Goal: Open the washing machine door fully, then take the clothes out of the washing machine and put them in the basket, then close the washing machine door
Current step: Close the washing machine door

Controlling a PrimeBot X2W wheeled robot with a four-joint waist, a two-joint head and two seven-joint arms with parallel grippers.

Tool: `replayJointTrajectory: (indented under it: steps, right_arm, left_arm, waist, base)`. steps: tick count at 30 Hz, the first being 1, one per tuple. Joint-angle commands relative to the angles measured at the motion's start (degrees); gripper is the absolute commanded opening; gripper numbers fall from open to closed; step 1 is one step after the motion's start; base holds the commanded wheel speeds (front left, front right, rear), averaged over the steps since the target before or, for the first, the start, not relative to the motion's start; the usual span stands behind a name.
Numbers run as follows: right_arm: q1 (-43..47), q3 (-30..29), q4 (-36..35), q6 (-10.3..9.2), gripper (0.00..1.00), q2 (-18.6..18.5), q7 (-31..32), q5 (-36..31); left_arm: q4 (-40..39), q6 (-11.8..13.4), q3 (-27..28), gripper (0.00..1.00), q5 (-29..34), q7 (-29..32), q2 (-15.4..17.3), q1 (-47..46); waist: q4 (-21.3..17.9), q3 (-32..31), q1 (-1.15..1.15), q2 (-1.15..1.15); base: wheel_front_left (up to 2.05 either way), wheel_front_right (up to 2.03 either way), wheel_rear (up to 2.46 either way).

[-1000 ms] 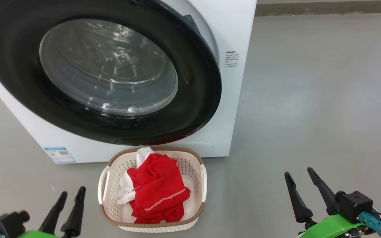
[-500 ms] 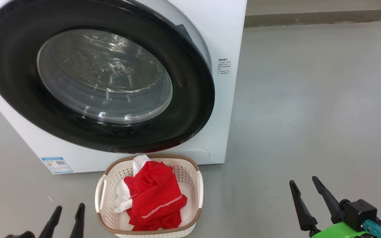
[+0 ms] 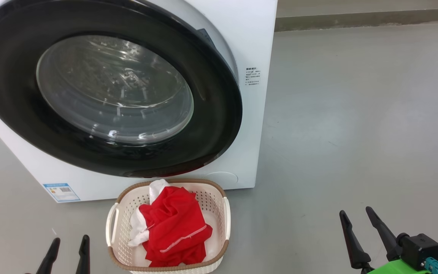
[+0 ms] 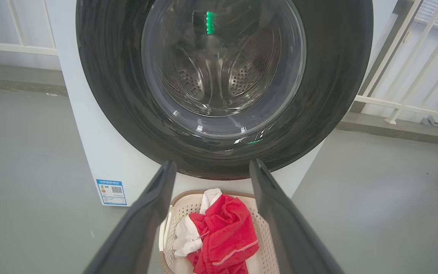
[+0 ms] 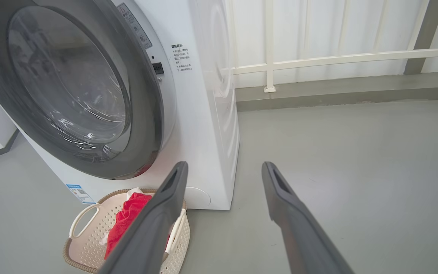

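The washing machine [image 3: 259, 34] stands ahead with the washing machine door [image 3: 219, 125] swung almost flat against its front. A narrow gap shows at the door's right edge [image 5: 143, 114]. Through the glass [image 4: 219, 68] the steel drum looks bare. The clothes [image 3: 173, 228], red with white parts, lie heaped in the basket [image 3: 203, 184] on the floor just below the door. My left gripper [image 3: 70, 239] is open, low and left of the basket, its fingers [image 4: 154, 205] framing the clothes [image 4: 226, 236]. My right gripper [image 3: 355, 210] is open, far right of the basket [image 5: 86, 243].
Grey floor [image 3: 356, 114] stretches wide to the machine's right. A low kerb [image 5: 337, 93] and a white railing [image 5: 318, 59] run behind it. A blue label [image 3: 61, 192] sits at the machine's lower left corner.
The head camera has moved, so machine and basket sit lower and further left in the picture. Both grippers show lower in it and stay open. The door and clothes look unmoved.
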Motion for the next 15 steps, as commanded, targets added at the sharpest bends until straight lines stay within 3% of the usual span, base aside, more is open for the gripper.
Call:
replayJointTrajectory:
  steps: [1, 15]
  right_arm:
    - [-0.40, 0.79, -1.58, 0.36, 1.00, -0.65, -0.37, 0.12]
    - [-0.34, 0.32, -1.88, 0.36, 1.00, -0.04, -0.37, -0.23]
  left_arm:
    - [-1.88, -0.30, 2.54, 1.00, 0.82, -0.70, 0.52, -0.81]
    - [-3.03, -0.30, 3.17, 1.00, 2.97, -0.70, -0.71, -0.59]
  waist:
    - [0.03, 0.01, 0.00, 0.00]
    - [0.52, 0.14, 0.00, 0.00]
  base:
    - [0.00, 0.00, 0.00]
    - [0.00, 0.00, 0.00]
